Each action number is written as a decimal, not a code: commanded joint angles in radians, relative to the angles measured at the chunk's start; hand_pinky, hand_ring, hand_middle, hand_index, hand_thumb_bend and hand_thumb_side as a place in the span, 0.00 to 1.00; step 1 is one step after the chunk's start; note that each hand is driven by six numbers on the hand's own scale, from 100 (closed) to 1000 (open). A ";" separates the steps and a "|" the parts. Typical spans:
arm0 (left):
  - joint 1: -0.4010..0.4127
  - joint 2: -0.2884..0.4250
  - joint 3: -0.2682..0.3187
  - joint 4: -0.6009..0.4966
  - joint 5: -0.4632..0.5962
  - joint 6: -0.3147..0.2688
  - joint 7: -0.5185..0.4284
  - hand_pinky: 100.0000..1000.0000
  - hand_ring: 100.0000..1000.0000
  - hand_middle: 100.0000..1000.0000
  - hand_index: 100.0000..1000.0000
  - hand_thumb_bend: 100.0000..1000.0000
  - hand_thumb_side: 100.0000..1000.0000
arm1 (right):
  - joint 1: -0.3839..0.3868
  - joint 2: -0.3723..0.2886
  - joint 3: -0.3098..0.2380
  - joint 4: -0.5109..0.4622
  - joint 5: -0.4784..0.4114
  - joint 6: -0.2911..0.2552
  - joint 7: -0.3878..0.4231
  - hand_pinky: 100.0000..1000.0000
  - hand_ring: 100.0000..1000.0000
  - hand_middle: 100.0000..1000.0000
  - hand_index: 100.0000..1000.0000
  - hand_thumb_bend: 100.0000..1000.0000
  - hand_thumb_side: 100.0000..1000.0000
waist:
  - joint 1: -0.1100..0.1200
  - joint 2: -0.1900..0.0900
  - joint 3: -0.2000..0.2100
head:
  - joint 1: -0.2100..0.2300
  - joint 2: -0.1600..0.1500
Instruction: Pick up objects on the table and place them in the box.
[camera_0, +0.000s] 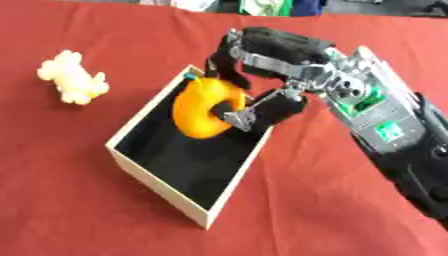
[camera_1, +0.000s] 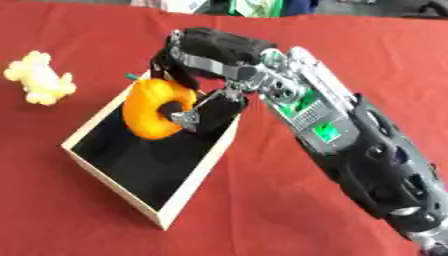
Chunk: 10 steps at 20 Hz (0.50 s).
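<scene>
- The right hand (camera_0: 262, 75) is reaching in from the right, its fingers and thumb curling round a round orange toy (camera_0: 206, 107).
- The orange toy is hanging upright in the hand, over the far end of the box (camera_0: 162, 187).
- The box, black inside, is sitting just below the hand on the red tabletop (camera_0: 332, 210).
- A pale yellow toy (camera_0: 73, 79) is lying well to the hand's left, apart from the box.
</scene>
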<state>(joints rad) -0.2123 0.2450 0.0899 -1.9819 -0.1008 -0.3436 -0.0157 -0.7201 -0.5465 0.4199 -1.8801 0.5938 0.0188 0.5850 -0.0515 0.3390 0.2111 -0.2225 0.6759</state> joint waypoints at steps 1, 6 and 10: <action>-0.012 0.005 0.001 -0.018 0.006 -0.001 -0.004 0.66 0.79 0.77 0.74 0.00 0.73 | -0.009 0.003 0.025 0.028 0.051 -0.045 0.005 0.55 0.51 0.21 0.60 0.00 0.00 | 0.002 -0.016 0.002 | -0.004 -0.003; -0.012 0.004 0.001 -0.018 0.006 0.000 -0.005 0.66 0.79 0.77 0.74 0.00 0.73 | -0.008 0.007 0.055 0.060 0.098 -0.137 0.054 0.56 0.54 0.40 0.75 0.00 0.16 | 0.000 -0.015 0.005 | -0.005 -0.003; -0.012 0.006 0.001 -0.018 0.005 0.000 -0.005 0.66 0.79 0.77 0.74 0.00 0.73 | -0.012 -0.001 0.058 0.060 0.136 -0.218 0.108 0.68 0.68 0.56 0.89 0.00 0.45 | -0.001 -0.015 0.004 | -0.005 -0.001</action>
<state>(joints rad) -0.2129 0.2447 0.0898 -1.9819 -0.0988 -0.3428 -0.0173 -0.7160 -0.5326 0.4825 -1.8123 0.7138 -0.1744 0.6799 -0.0571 0.3400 0.2154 -0.2244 0.6758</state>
